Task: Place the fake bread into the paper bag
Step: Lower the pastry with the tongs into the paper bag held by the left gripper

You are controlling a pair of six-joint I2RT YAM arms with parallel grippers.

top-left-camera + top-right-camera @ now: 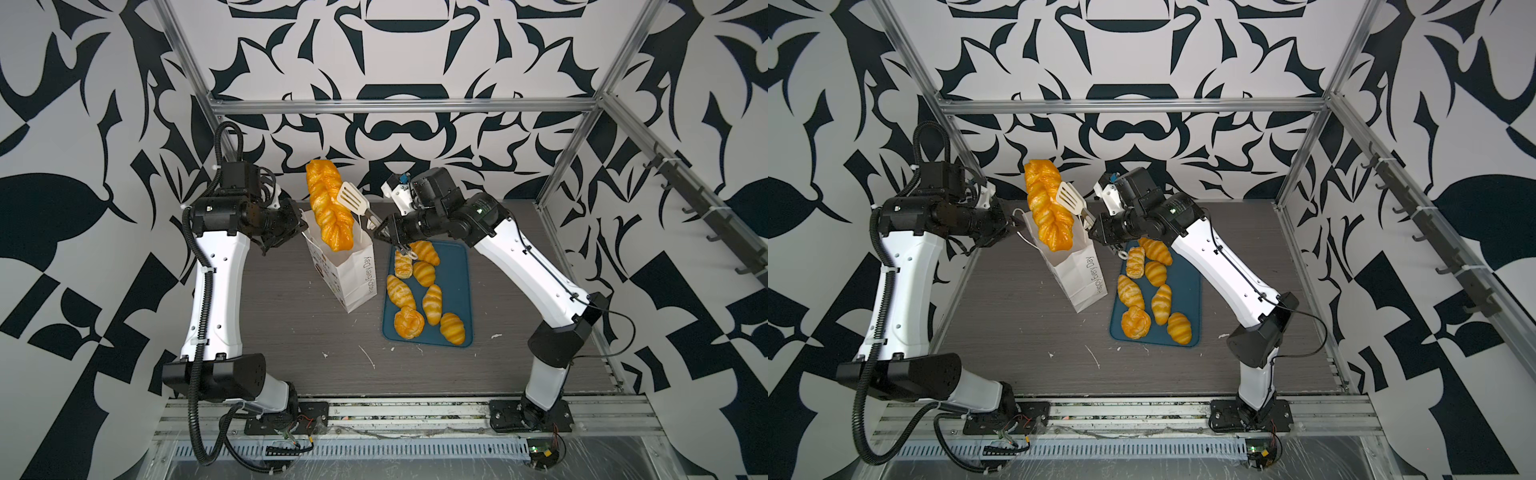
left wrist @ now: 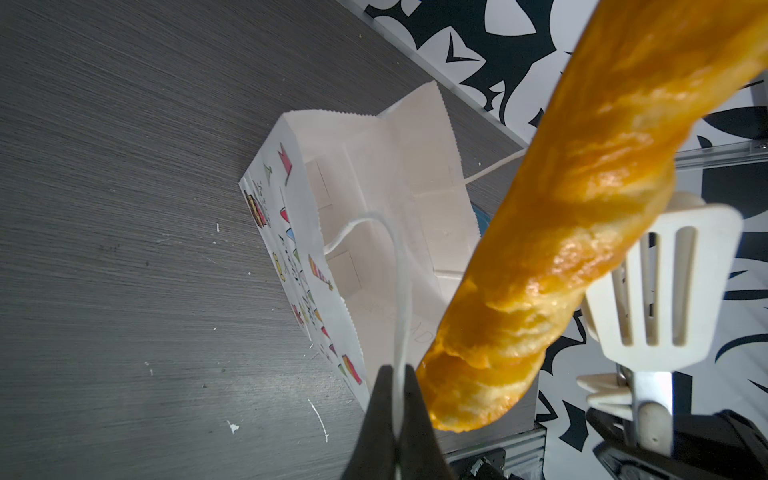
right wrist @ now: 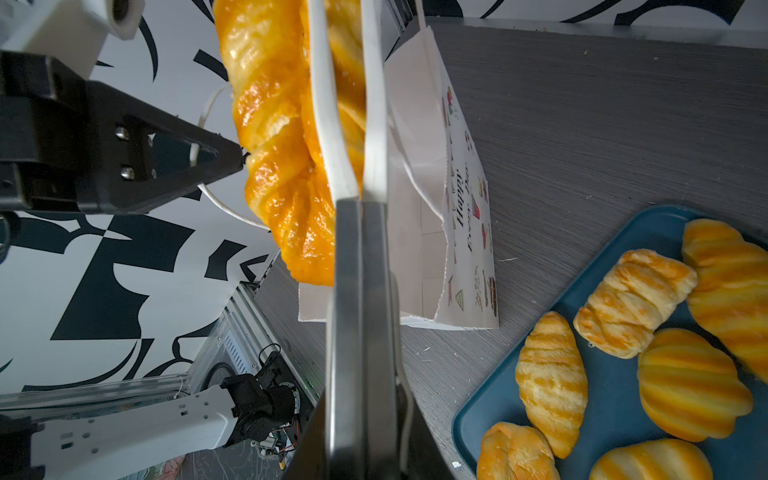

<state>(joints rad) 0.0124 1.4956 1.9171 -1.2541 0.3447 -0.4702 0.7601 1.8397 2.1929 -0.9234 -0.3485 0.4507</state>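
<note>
Left wrist view is putting the left hand (image 2: 397,372) closest to the lens, its fingers clamping on the thin white cord handle (image 2: 401,286) and holding one side of the paper bag (image 2: 374,174) up. Just beyond, the braided loaf (image 2: 561,257) is hanging steeply, lower end at the bag's mouth; whether the tip is sitting inside the rim I cannot tell. The slotted tongs (image 2: 660,291) are pinching it roughly midway along, and in a top view the right hand (image 1: 388,237) is squeezing shut on the tongs' handles. Farther off, the bag is standing open on the grey worktop (image 2: 124,208), with the teal tray (image 1: 461,266) just beside it carrying the other croissants (image 1: 432,303) and the bun (image 1: 409,322).

The loaf is looking glossy and, I judge, light and somewhat squashy, so the flat tong blades are risking a slide along that slick skin. Gripping across the braid's ridges near the middle is seeming the safest hold. Being long, it is needing to go in end first, and the thin paper wall is probably going to buckle if nudged.
</note>
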